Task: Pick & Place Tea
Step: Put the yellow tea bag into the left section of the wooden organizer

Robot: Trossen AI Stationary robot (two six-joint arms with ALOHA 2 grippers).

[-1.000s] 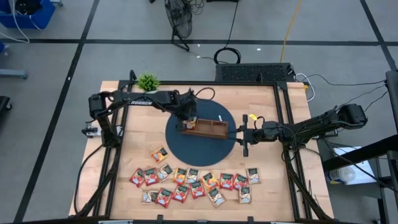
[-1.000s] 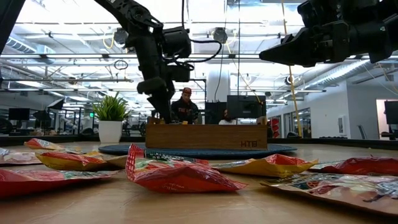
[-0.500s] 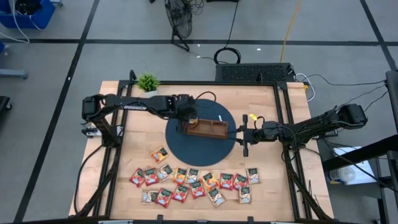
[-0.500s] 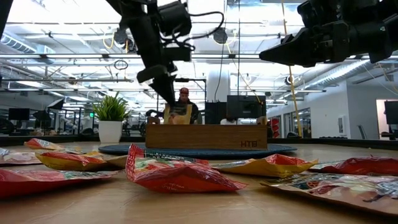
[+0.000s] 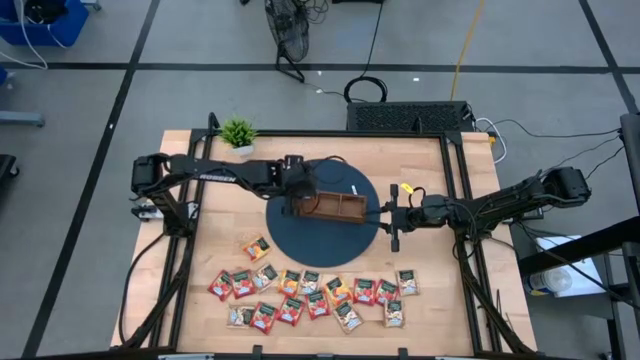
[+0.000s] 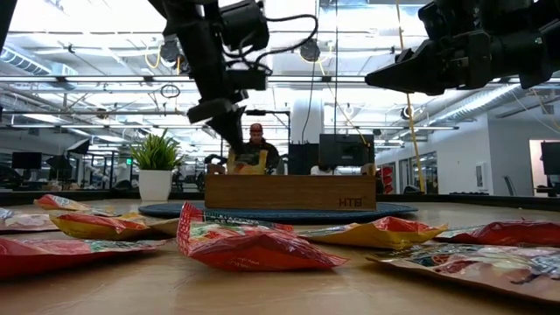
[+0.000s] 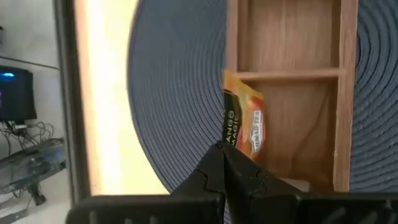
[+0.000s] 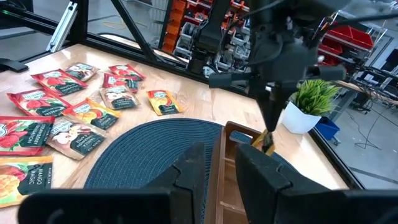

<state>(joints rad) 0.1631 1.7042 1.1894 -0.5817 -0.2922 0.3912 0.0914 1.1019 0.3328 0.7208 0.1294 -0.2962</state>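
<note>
Left gripper [image 6: 234, 140]: jaws clenched on one orange tea sachet [image 7: 245, 124], held above the end compartment of the wooden tray [image 5: 335, 206] on the round blue mat [image 5: 285, 232]. Right gripper [image 5: 393, 217]: parted, empty, beside the tray's far end. Remaining sachets [image 5: 318, 294]: scattered along the table's [image 5: 222, 220] front edge, well apart from the tray.

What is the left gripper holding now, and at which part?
The left gripper is shut on an orange tea sachet, pinching one edge, over the wooden tray's end compartment. The right gripper holds nothing.
</note>
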